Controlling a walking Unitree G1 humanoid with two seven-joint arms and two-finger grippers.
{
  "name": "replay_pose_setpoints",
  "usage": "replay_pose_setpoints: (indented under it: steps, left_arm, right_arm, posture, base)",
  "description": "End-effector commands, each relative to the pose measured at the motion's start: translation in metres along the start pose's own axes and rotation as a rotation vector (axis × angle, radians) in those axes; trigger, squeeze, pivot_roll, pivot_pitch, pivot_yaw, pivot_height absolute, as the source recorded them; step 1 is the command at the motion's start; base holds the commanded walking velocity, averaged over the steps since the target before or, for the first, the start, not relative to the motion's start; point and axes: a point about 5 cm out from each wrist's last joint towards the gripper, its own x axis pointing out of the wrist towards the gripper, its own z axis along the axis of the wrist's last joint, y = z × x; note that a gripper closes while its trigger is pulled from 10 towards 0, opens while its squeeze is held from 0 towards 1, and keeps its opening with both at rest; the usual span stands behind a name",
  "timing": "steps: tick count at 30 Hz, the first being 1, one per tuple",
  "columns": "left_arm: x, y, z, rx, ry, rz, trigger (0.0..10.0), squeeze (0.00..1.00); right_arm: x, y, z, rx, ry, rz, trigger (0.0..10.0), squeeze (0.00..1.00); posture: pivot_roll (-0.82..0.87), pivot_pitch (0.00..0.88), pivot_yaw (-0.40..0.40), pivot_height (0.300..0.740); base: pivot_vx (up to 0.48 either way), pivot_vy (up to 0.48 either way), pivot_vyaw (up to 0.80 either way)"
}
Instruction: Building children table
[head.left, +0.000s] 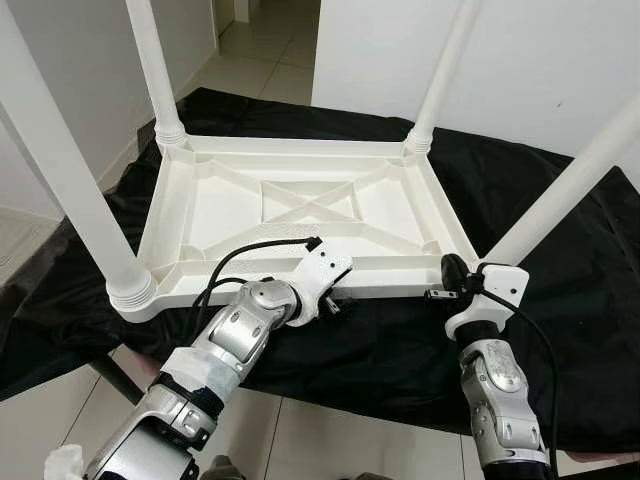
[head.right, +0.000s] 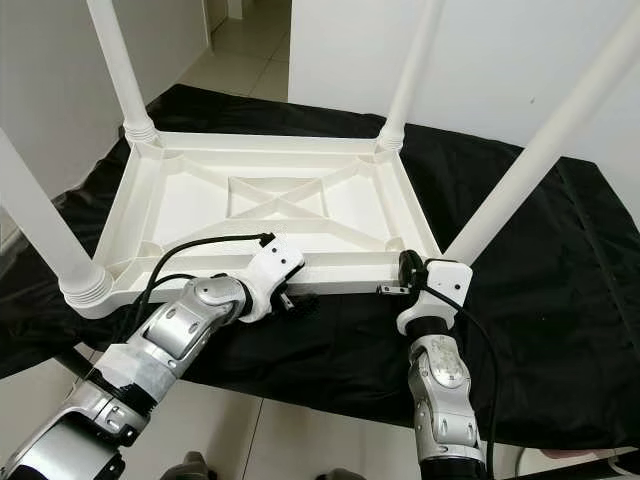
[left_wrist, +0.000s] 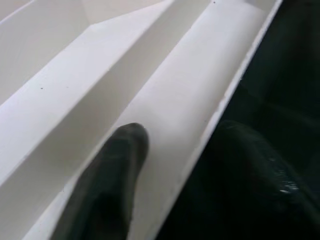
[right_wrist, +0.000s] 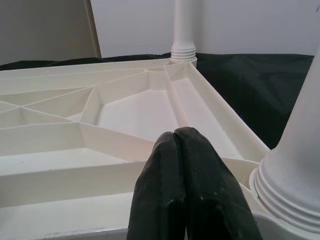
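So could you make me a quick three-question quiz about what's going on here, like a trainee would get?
1. True or false: the table lies upside down on the black cloth.
2. How many legs stand fitted on it?
3. Which gripper straddles the table's near rim? A) left gripper B) right gripper C) neither

Key
1. True; the ribbed underside faces up.
2. Four, one at each corner, such as the far leg.
3. A; one finger lies inside the rim channel, the other outside on the cloth. The right gripper's fingers are pressed together.

You get bright, even indoor light and sharp head views; the left wrist view is blurred, its black finger (left_wrist: 107, 185) perhaps too close to focus.
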Motion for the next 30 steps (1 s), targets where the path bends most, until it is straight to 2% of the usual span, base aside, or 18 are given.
replay_pose_setpoints:
  steps: [1,9,16,17,18,19,20,25,27,30]
  left_arm:
    - [0.002,0.005,0.000,-0.001,0.001,0.104,0.0,0.00]
    - [0.009,-0.003,0.011,0.014,-0.047,0.080,0.0,0.00]
    - [0.027,-0.025,0.037,0.081,-0.123,0.004,0.0,0.00]
    - [0.030,-0.029,0.042,0.087,-0.138,-0.014,6.5,0.00]
    - [0.030,-0.029,0.042,0.087,-0.138,-0.014,6.5,0.00]
    - [0.031,-0.032,0.046,0.103,-0.150,-0.025,10.0,0.00]
    - [0.032,-0.038,0.050,0.106,-0.170,-0.052,10.0,0.00]
    - [0.030,-0.044,0.055,0.112,-0.220,-0.083,10.0,0.00]
    - [0.019,-0.048,0.057,0.125,-0.308,-0.134,10.0,0.00]
    - [0.014,-0.050,0.057,0.132,-0.331,-0.155,10.0,0.00]
  right_arm:
    - [-0.001,0.001,0.000,-0.006,0.004,-0.004,10.0,0.00]
    - [0.000,0.002,0.000,-0.006,0.005,-0.005,10.0,0.00]
    - [0.001,0.003,-0.001,-0.001,0.008,-0.001,10.0,0.00]
    - [0.001,0.004,-0.001,-0.002,0.008,-0.001,10.0,0.00]
    - [0.001,0.004,-0.001,-0.002,0.008,-0.001,10.0,0.00]
    - [0.000,0.004,-0.001,-0.002,0.008,-0.002,10.0,0.00]
    - [0.000,0.004,-0.001,-0.002,0.006,-0.004,10.0,0.00]
    - [-0.002,0.003,0.000,-0.003,0.004,-0.013,10.0,0.00]
    - [-0.005,0.003,-0.002,-0.004,0.006,-0.024,10.0,0.00]
    - [-0.005,0.002,-0.002,-0.004,0.007,-0.026,10.0,0.00]
  posture:
    - [0.05,0.000,-0.089,0.740]
    - [0.05,0.000,-0.093,0.740]
    - [0.05,0.000,-0.091,0.740]
    - [0.05,0.000,-0.087,0.740]
    - [0.05,0.000,-0.087,0.740]
    - [0.05,0.000,-0.085,0.740]
    - [0.04,0.000,-0.079,0.740]
    - [0.04,0.000,-0.070,0.740]
    - [0.04,0.000,-0.069,0.740]
    - [0.05,0.003,-0.070,0.740]
  base:
    - [0.000,0.000,0.00]
    - [0.000,0.000,0.00]
    - [0.000,0.000,0.00]
    - [0.000,0.000,0.00]
    - [0.000,0.000,0.00]
    - [0.000,0.000,0.00]
    - [0.000,0.000,0.00]
    - [0.000,0.000,0.00]
    - [0.000,0.000,0.00]
    - [0.000,0.000,0.00]
